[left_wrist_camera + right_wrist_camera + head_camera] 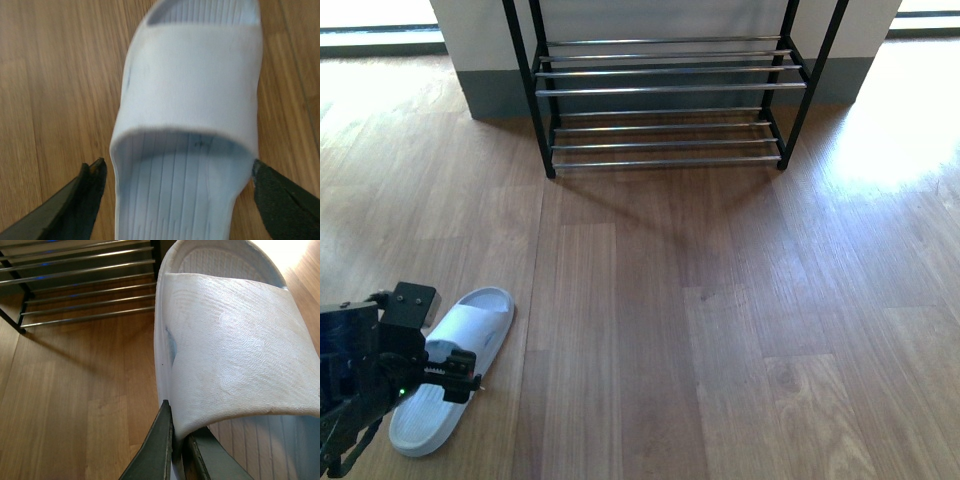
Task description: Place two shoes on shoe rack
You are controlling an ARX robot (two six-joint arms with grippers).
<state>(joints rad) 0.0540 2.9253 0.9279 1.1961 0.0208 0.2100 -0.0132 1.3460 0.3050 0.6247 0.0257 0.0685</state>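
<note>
Pale blue slide [470, 322] lies on the wooden floor [720, 300] inside my open left gripper [178, 171]; my right gripper [180, 432] pinches the second slide [240, 340]. Neither is on the shoe rack [665, 88] yet.

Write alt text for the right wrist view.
A pale slipper fills most of the frame, the edge of its strap pinched between two dark jaws shut on it. Beyond it, a shoe rack with shiny metal rods stands on a wood floor.
</note>
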